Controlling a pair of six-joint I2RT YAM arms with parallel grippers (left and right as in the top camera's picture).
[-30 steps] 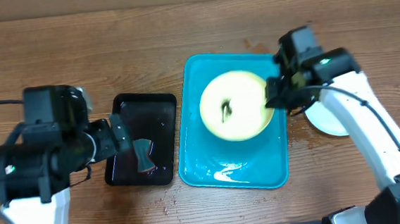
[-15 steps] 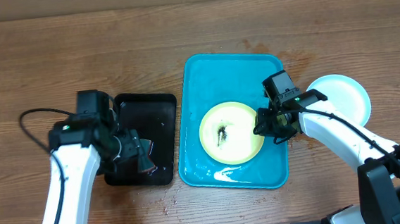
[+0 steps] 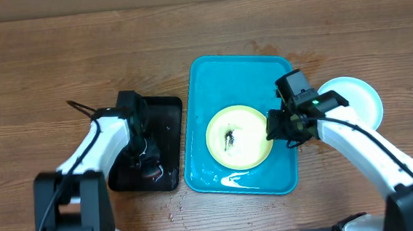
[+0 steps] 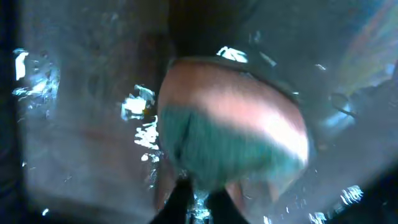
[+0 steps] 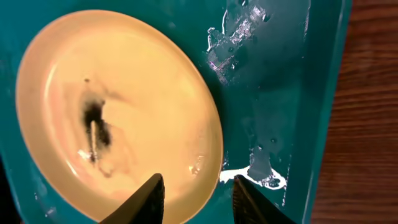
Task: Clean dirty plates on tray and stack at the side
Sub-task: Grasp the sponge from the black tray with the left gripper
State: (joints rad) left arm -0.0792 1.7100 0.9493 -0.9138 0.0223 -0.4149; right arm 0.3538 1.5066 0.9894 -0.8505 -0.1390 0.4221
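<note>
One dirty plate (image 3: 249, 145), yellow-green with a dark smear (image 5: 96, 118) near its middle, lies flat in the turquoise tray (image 3: 218, 78). My right gripper (image 3: 274, 129) is open at the plate's right rim. In the right wrist view the plate (image 5: 143, 93) fills the left side, and the right gripper (image 5: 198, 180) has one finger over the plate and one over the wet tray (image 5: 273, 93). My left gripper (image 3: 145, 155) is down in the black tray (image 3: 158, 108). The left wrist view is blurred: the left gripper (image 4: 198, 193) is shut on a wet pinkish and teal sponge (image 4: 236, 130).
A light blue plate (image 3: 355, 101) sits on the wooden table just right of the turquoise tray, behind my right arm. Water pools at the turquoise tray's near end (image 3: 232, 175). The black tray holds water and lies close against the turquoise tray's left side.
The right gripper lowered the yellow-green plate onto the turquoise tray and opened. The left arm swung down into the black tray and its gripper shut on the sponge.
</note>
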